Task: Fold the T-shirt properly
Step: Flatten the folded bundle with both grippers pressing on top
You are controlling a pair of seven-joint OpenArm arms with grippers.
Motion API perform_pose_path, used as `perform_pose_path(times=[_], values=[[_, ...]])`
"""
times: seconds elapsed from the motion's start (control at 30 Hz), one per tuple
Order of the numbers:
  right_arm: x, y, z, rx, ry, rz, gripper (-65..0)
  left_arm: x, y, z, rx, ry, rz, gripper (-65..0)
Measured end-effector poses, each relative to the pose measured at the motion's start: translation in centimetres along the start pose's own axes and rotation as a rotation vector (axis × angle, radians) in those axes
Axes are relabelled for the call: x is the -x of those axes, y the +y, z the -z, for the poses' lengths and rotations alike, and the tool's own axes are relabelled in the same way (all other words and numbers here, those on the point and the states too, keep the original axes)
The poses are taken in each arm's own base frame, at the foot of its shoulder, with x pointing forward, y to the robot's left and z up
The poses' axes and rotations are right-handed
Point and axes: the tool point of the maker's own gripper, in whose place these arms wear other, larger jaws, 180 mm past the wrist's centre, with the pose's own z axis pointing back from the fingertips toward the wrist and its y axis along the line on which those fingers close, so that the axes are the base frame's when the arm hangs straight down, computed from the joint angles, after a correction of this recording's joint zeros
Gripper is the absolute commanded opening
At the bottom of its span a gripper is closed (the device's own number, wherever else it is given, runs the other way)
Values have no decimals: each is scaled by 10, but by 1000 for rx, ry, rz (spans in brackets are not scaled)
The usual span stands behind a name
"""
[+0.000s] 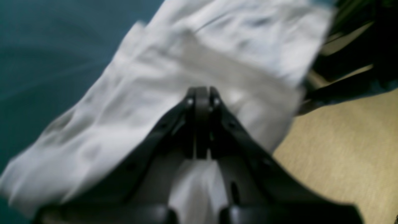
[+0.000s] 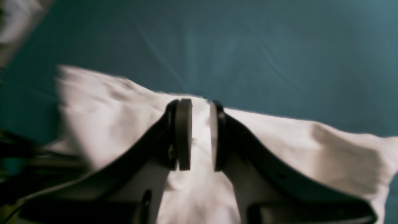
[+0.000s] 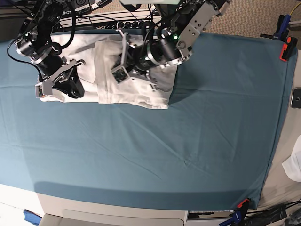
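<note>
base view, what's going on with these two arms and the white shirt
Two robot arms are folding a white T-shirt at the far end of a teal cloth. The left gripper is shut above the rumpled shirt; whether it holds cloth is unclear. The right gripper has nothing between its part-open jaws.

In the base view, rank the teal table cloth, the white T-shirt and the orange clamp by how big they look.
1. Teal table cloth, by far the largest.
2. T-shirt.
3. Orange clamp, smallest.
</note>
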Motion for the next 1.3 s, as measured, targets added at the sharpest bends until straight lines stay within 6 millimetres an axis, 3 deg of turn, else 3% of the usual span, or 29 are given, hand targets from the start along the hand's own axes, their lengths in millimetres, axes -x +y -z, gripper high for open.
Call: perform_pose_path(times=[0.07,0.17,0.4,0.67,0.77,1.1,1.3], values=[[-8,11,-2,-41,-24,0,-553,10,2,-1,-10,25,8,-650],[-18,29,-5,-109,-73,24,-650,19,5,-2,-45,50,-12,-650],[-9,41,0,-124,-75,87,-650,25,26,-7,-119,62,-60,-650],[41,36,25,-106,62,138,-650,28,39,-12,-152,60,-91,-650],[49,36,35,-119,85,156,-650,28,39,-12,-149,59,-93,-650],[62,-14,60,67,144,107,-650,48,45,-19,-152,117,-71,-650],[64,-18,64,75,147,128,-650,60,49,-23,-160,149,-54,-650]])
